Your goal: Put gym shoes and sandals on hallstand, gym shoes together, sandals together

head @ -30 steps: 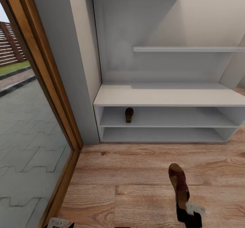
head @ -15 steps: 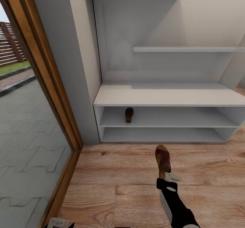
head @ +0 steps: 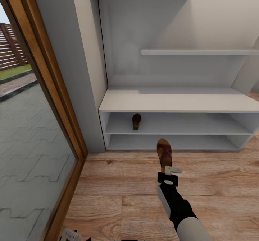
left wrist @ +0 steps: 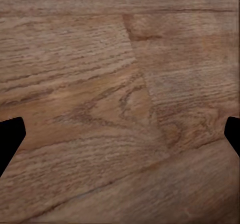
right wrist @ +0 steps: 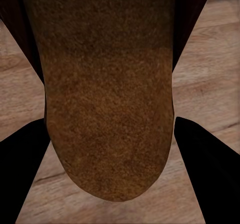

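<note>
The right gripper (head: 169, 170) is closed on the heel end of a small brown leather sandal (head: 164, 154) with a tan footbed, holding it above the light brown wood-plank corridor floor (head: 118, 198), just in front of the low white two-tier hallstand (head: 180, 102). The sandal's long axis runs away from the robot toward the hallstand, with its rounded toe pointing at the hallstand's lower tier, slightly left of that unit's middle. In the right wrist view the tan footbed (right wrist: 107, 108) lies between the two dark fingers (right wrist: 25, 169), which press its sides.

A second brown sandal (head: 136, 121) stands on the hallstand's upper open tier, near that tier's left end, its long axis pointing front to back. White floating wall shelves (head: 199, 51) hang above the hallstand. A grey wall panel (head: 77, 65) touches the hallstand's left side, and a wood-framed glass door (head: 43, 101) stands further left of it. Nothing lies on the floor between the held sandal and the hallstand's open front.

The left gripper (left wrist: 120, 139) hovers over bare floor planks (left wrist: 120, 83), its jaws spread wide and holding nothing.
</note>
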Robot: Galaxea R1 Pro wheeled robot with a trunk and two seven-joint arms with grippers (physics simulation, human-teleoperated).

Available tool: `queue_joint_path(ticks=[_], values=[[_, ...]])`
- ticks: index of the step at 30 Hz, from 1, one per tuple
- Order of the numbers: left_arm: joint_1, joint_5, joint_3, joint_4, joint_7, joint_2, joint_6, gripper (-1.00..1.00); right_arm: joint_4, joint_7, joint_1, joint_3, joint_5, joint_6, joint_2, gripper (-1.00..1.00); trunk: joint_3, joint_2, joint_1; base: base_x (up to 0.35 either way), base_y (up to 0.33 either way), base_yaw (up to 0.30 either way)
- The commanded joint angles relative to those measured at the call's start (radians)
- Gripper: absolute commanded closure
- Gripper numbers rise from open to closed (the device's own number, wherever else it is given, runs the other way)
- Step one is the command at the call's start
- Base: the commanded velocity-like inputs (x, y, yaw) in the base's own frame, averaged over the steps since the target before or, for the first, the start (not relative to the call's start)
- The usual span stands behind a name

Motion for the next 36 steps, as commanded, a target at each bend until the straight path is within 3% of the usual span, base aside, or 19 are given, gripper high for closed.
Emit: queue_joint_path(ticks=[1,9,15,21,25,27,34,36], values=[[-0.001,0.006,0.002,0.004,-0.008,0.000,0.000,-1.00,0.000,-0.001,0.000,-0.002,0.002,0.006,0.001,1.00,-0.001,0.000,0.000,0.000,0.000,0.000],[0.000,-0.005,0.001,0.007,-0.009,-0.008,-0.001,-1.00,0.002,0.000,-0.001,-0.002,0.003,0.005,0.001,1.00,-0.001,0.000,0.000,0.000,0.000,0.000],[-0.001,-0.074,0.001,0.007,-0.008,-0.047,0.000,-1.00,0.002,0.000,-0.001,-0.003,0.002,0.007,0.001,1.00,-0.002,0.000,0.000,0.000,0.000,0.021],[-0.001,-0.105,0.003,0.007,-0.002,-0.057,0.000,-1.00,0.002,0.000,-0.001,-0.001,0.003,0.018,0.001,1.00,-0.008,0.000,0.000,0.000,0.000,0.130],[-0.001,-0.110,0.003,0.007,-0.002,-0.059,0.000,-1.00,-0.003,-0.001,-0.001,-0.002,0.002,0.097,0.001,1.00,-0.013,0.000,0.000,0.000,0.000,0.153],[-0.001,-0.111,0.003,0.007,-0.001,-0.060,0.000,-1.00,-0.018,-0.001,-0.001,-0.003,0.001,0.175,0.001,1.00,-0.016,0.000,0.000,0.000,0.000,0.157],[-0.001,-0.112,0.003,0.007,-0.001,-0.061,0.000,-1.00,-0.121,-0.001,-0.001,-0.003,0.000,0.237,0.001,1.00,-0.022,0.000,0.000,0.000,0.000,0.105],[-0.001,-0.111,0.003,0.007,-0.001,-0.061,0.000,-1.00,-0.141,-0.001,-0.001,-0.002,0.000,0.287,0.001,1.00,-0.022,0.000,0.000,0.000,0.000,0.019]])
